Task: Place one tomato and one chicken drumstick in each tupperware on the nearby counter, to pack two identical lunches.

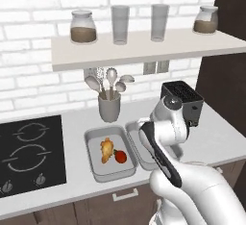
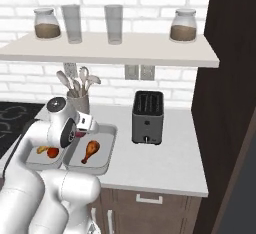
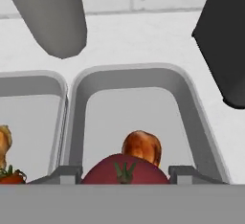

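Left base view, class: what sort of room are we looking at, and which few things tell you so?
A kitchen, rendered rather than real. A black cooktop is set into the counter, a utensil holder with spoons stands by the brick wall, and a toaster sits to the right.

The white jointed robot arm (image 1: 166,137) rose from the 5 o'clock corner of the left base view and bent forward and down. Its two-finger pincer (image 3: 124,174) pointed downward, dark fingertips (image 3: 64,174) at 9 and 3 o'clock, clamped on a dark crimson round tomato (image 3: 125,173).
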Robot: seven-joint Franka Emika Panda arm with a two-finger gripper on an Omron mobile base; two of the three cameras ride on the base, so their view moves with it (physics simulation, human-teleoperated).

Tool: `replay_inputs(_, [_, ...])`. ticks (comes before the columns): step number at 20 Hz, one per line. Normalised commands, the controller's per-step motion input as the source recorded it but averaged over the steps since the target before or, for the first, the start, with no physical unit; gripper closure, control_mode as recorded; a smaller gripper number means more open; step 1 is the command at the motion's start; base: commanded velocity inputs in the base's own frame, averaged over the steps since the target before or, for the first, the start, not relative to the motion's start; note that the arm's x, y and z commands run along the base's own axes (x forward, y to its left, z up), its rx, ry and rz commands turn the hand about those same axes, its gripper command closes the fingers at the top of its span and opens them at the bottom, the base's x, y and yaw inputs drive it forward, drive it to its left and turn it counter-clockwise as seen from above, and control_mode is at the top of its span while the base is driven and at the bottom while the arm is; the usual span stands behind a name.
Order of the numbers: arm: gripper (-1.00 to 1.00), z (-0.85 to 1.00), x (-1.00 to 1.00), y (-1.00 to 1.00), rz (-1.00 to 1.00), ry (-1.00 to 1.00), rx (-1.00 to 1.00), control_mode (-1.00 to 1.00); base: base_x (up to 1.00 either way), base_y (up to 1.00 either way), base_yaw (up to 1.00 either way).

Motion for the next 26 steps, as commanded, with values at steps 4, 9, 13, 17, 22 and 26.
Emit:
replay_inputs(4, [1.00, -0.48, 0.53, 0.21, 0.00, 0.05, 0.00, -1.00, 0.00, 0.00, 0.00])
replay_inputs(9, [-1.00, -0.45, 0.60, 0.02, 0.00, 0.09, 0.00, -1.00, 0.00, 0.00, 0.00])
replay_inputs(13, [-1.00, -0.35, 0.19, -0.14, 0.03, 0.11, 0.00, -1.00, 0.00, 0.00, 0.00])
replay_inputs(17, [-1.00, -0.18, 0.17, -0.08, 0.04, 0.03, 0.00, -1.00, 0.00, 0.00, 0.00])
replay_inputs(22, [-1.00, 0.36, -0.28, 0.00, 0.00, -0.01, 0.01, -1.00, 0.00, 0.00, 0.00])
replay_inputs(26, [-1.00, 0.99, -1.00, -0.05, 0.00, -0.34, 0.00, -1.00, 0.00, 0.00, 0.00])
